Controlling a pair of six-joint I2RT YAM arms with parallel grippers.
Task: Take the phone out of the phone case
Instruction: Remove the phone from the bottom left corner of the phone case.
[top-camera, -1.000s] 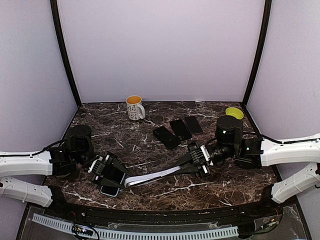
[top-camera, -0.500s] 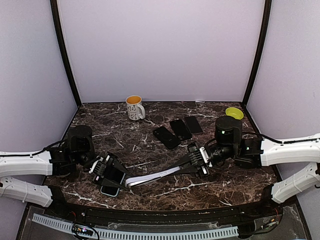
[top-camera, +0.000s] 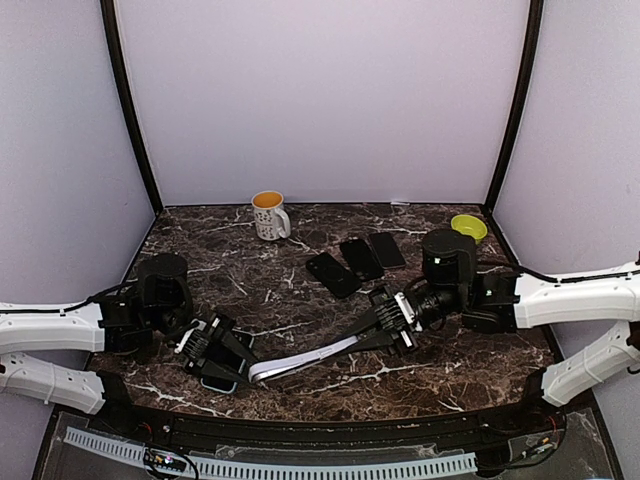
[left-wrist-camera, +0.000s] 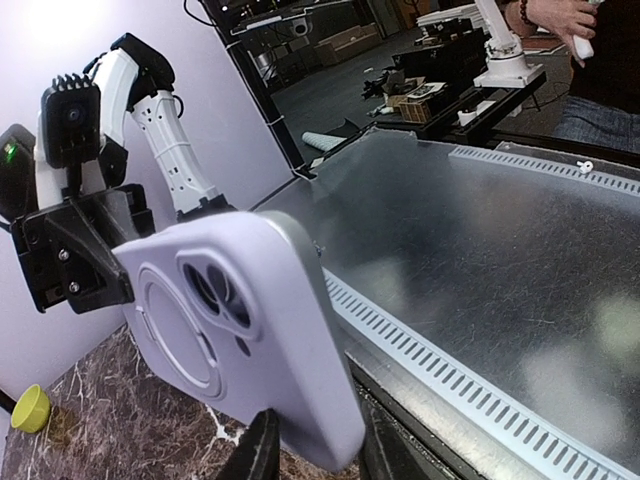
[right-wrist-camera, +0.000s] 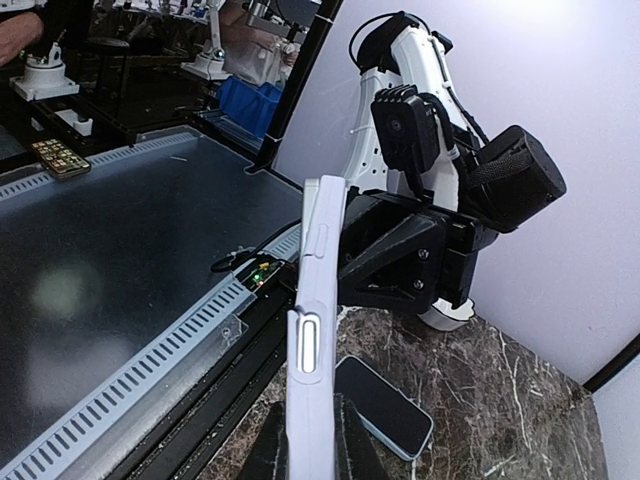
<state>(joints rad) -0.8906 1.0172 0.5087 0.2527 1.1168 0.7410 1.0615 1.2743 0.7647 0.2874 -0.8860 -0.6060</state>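
**Item:** lavender phone case (top-camera: 305, 357), lower middle of the top view, held edge-up off the marble table (top-camera: 330, 390) by my right gripper.

**Contents:** I cannot tell whether the case is empty.

**Risk:** my only hold is the right gripper's, on the very end. If that arm twists, the end could slip and the case could drop onto the blue-edged phone (top-camera: 218, 384) lying below it.

**Left gripper** (top-camera: 238, 358): narrow and still closing, with a finger to either side of the case's end.

**Right gripper** (top-camera: 374, 338): pinched tight on the other end.
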